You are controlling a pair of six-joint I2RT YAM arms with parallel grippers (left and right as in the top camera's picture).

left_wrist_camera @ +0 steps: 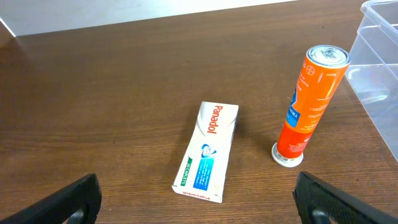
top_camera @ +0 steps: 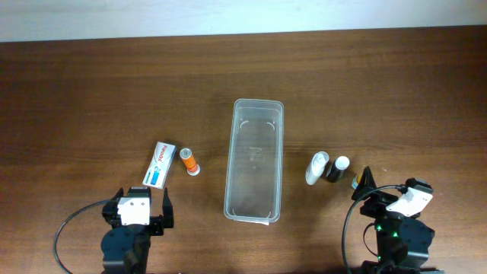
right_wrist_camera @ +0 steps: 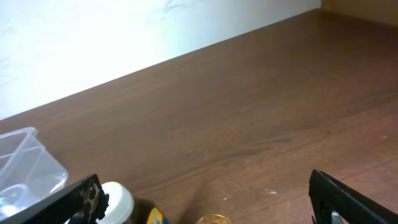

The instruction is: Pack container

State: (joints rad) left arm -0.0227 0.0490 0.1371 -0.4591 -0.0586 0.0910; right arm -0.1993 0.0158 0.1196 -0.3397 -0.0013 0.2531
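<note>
The Panadol box (left_wrist_camera: 206, 152) is just ahead of the spread, empty left fingers (left_wrist_camera: 74, 199), but picking a bottle with the right gripper looks first — straddle its narrow width squarely before closing. The container (top_camera: 254, 152) stands to their right, past the orange tube (left_wrist_camera: 308, 106); the right fingers (right_wrist_camera: 348, 196) gape open too.

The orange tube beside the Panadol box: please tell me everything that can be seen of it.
The orange tube is a slim cylinder, plastic by its look, with white print and a blue band on its side. It stands on its white cap, the silvery flat end up, on the wooden table. It is between the Panadol box and the clear container and touches neither.
</note>
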